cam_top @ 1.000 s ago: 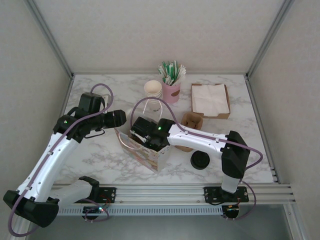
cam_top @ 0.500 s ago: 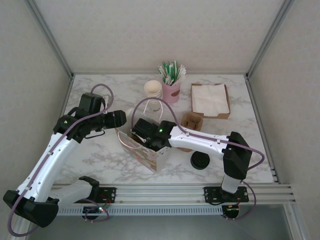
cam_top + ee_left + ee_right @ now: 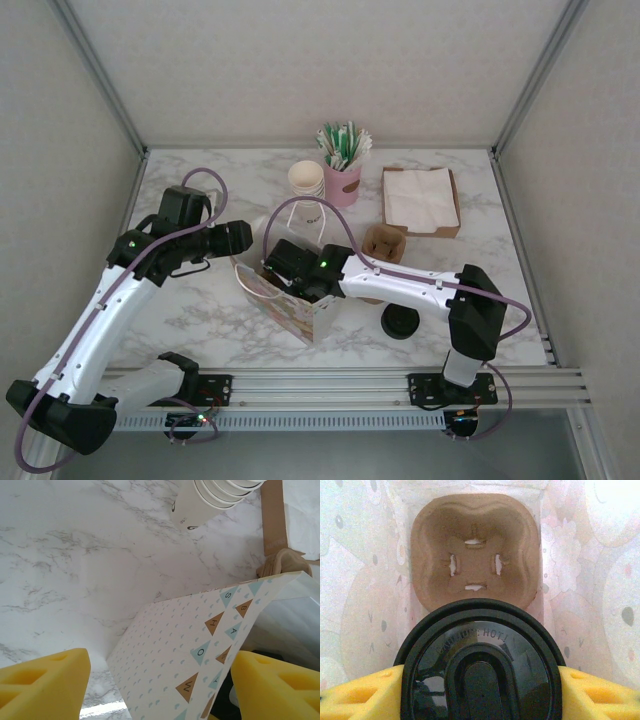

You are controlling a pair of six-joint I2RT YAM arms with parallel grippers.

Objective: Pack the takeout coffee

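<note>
**Coffee held inside the bag above a carrier pocket**

Top view. The patterned bag (image 3: pixel 300 312) stood open on the marble tabletop (image 3: pixel 190 305), near the front edge. The right arm (image 3: pixel 400 285) reached from the right, and its wrist dipped into the mouth of the bag. The left arm (image 3: pixel 115 295) ended just beside the bag's left rim. A loose black lid (image 3: pixel 400 322) lay on the tabletop to the right of the bag. At the back stood a stack of cream cups (image 3: pixel 306 178), a pink pot of stirrers (image 3: pixel 342 182) and a box of napkins (image 3: pixel 420 198). A brown tray (image 3: pixel 386 243) lay partly behind the right arm.

Left wrist view. The left jaws were spread wide, and their yellow pads (image 3: pixel 45 685) stood to either side of the bag's pennant-printed wall. Whether a pad touched the wall could not be told. The cups showed beyond, at the top.

Right wrist view. The right jaws pinched the coffee (image 3: pixel 477 680), one pad against each side of its black lid. The coffee was within the bag's walls, above a pulp carrier (image 3: pixel 475 555) at the bottom of the bag, and overlapped the carrier's near edge.
</note>
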